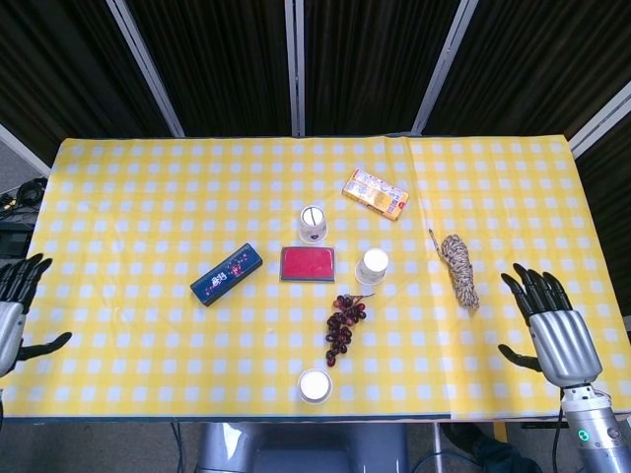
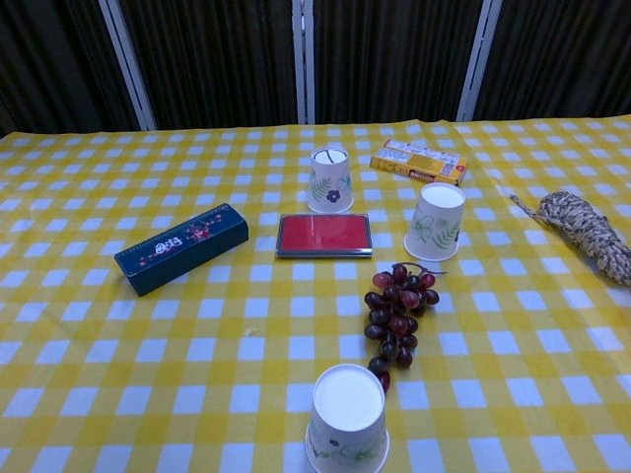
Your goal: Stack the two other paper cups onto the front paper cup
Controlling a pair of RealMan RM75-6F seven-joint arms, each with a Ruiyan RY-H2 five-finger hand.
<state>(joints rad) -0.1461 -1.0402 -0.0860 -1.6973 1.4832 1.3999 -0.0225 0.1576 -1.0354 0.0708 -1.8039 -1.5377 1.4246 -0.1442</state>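
Three white paper cups stand upside down on the yellow checked table [image 1: 138, 197]. The front cup [image 1: 315, 385] [image 2: 346, 418] is near the table's front edge. A second cup [image 1: 373, 265] [image 2: 437, 222] is right of centre, and the third cup [image 1: 313, 224] [image 2: 330, 179] is behind the middle. My right hand [image 1: 552, 325] hovers at the front right with fingers spread, holding nothing, far from all cups. At the far left edge my left hand [image 1: 15, 307] is also spread and empty. Neither hand shows in the chest view.
A red flat case [image 1: 307, 264] [image 2: 323, 236] lies between the two rear cups. Dark grapes [image 1: 342, 321] [image 2: 396, 317] lie behind the front cup. A dark blue box [image 1: 226, 273] [image 2: 181, 247] is left, a rope bundle [image 1: 459, 268] [image 2: 586, 234] right, an orange snack box [image 1: 375, 193] [image 2: 419, 162] at the back.
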